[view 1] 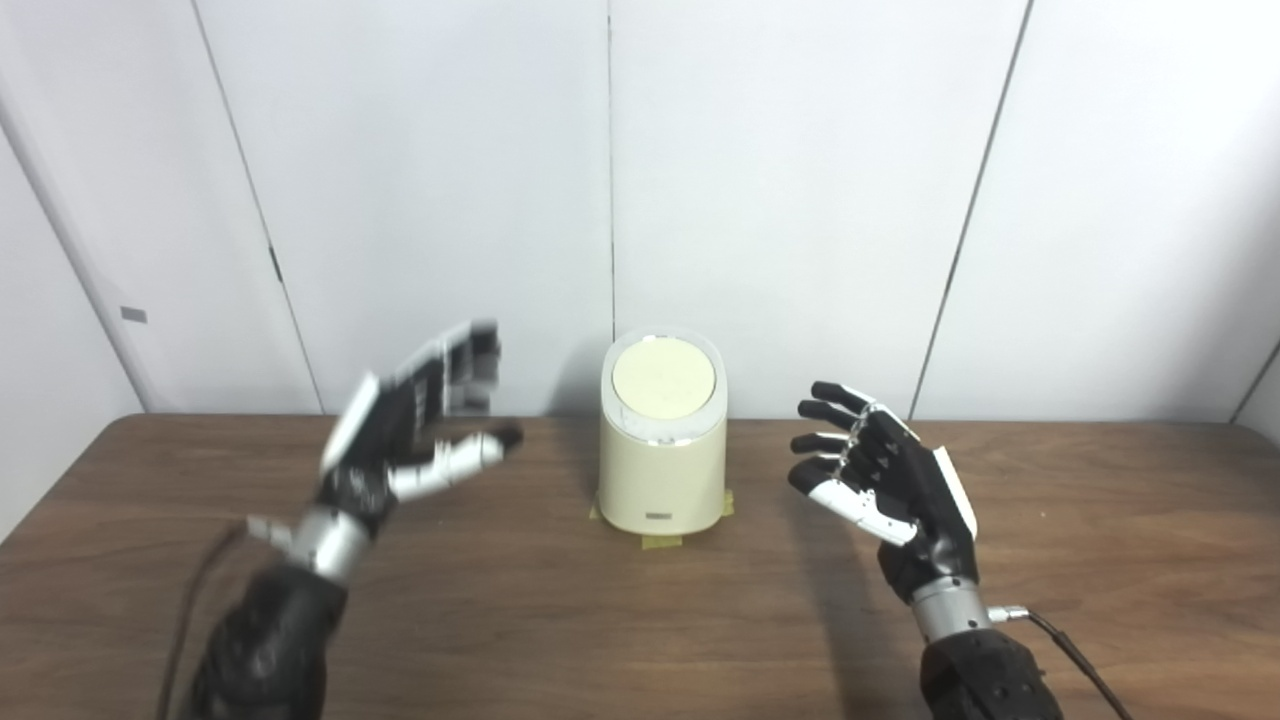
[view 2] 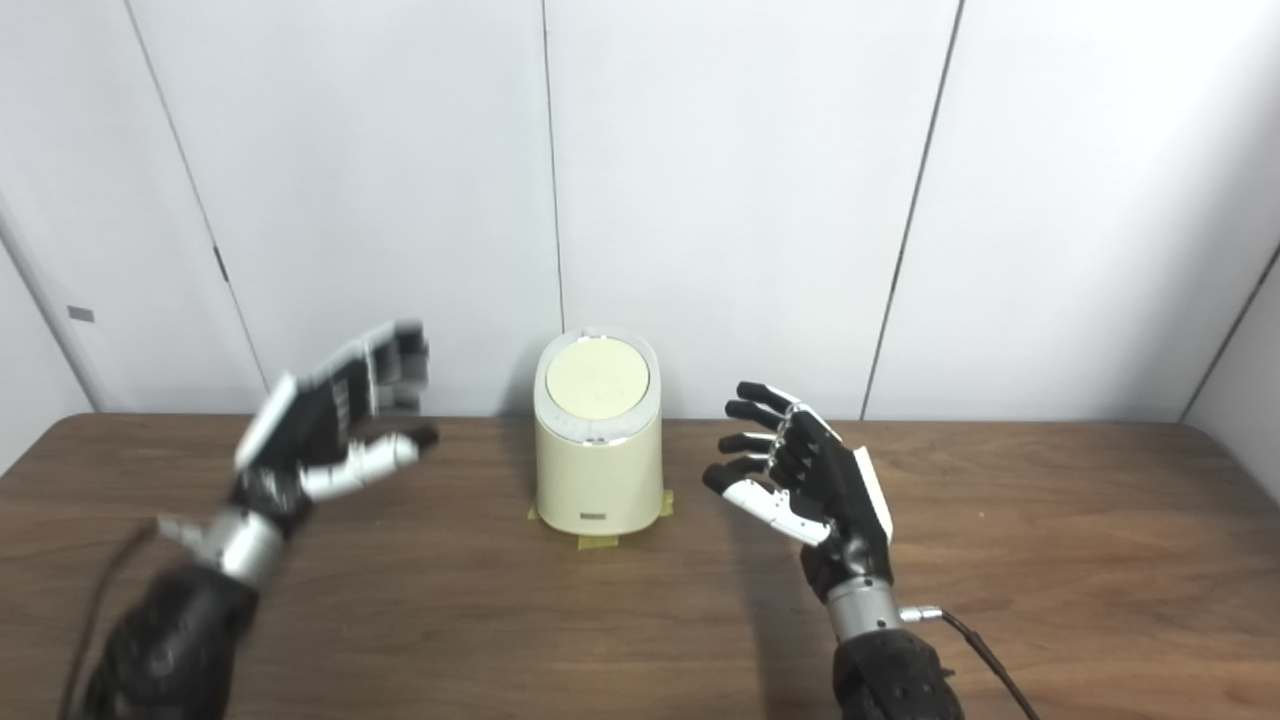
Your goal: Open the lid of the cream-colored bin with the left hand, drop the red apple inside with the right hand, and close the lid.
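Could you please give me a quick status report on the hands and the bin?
Left hand open, empty. Right hand open, empty. Bin lid closed. No apple visible.

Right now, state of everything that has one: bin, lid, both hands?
cream-colored bin: upright on the table, taped down at its base.
lid: closed, flat on top of the bin.
left hand: open, empty, raised left of the bin, not touching it; blurred.
right hand: open, empty, right of the bin, palm toward it, not touching.
red apple: not in view.
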